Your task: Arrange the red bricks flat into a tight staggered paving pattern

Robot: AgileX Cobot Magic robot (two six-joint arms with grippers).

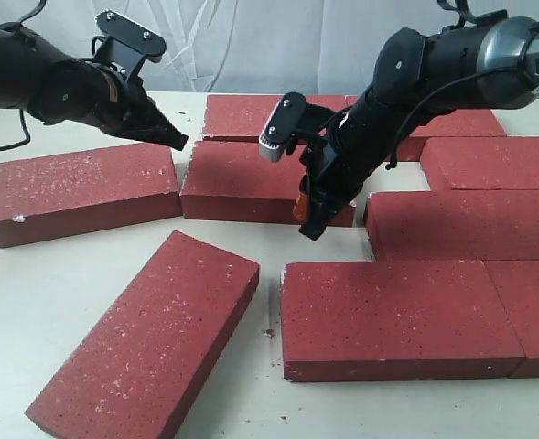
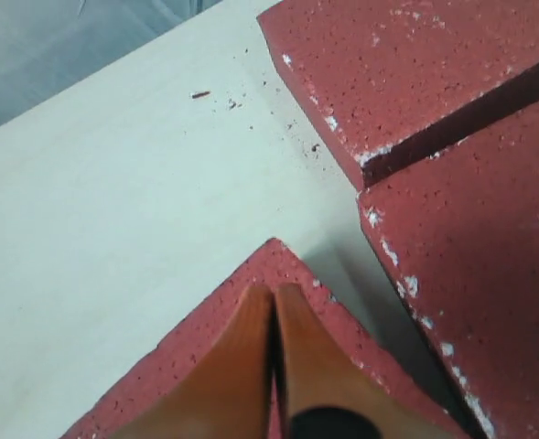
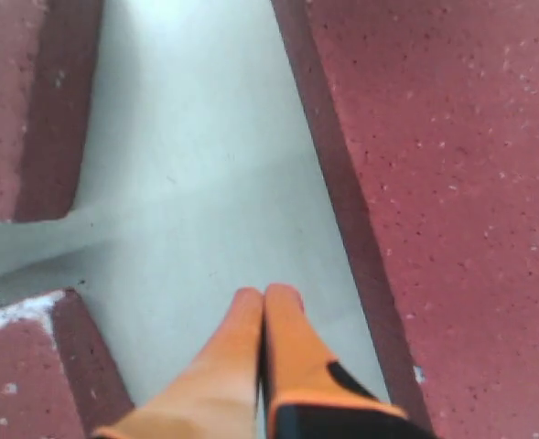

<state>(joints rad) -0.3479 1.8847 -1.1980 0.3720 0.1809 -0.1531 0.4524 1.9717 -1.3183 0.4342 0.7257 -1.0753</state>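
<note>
- 9 red bricks (image 1: 397, 315) are lying flat across the bench (image 1: 31, 293); the angled brick (image 1: 145, 334) is sitting near the front-left corner.
- The left gripper (image 1: 176, 140), fingers pressed together and empty, is hovering over the leftmost brick (image 1: 84, 192).
- The right gripper (image 1: 310, 229), likewise closed and empty, is pointing at bare bench between bricks.

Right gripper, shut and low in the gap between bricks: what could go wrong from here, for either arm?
1. The right gripper is shut beside the centre brick. A sideways shove may skew that brick, or the tips may scrape the table.
2. The left gripper, also shut, sits at a corner of the left brick. Pushing there would likely turn the brick rather than slide it straight.
</note>
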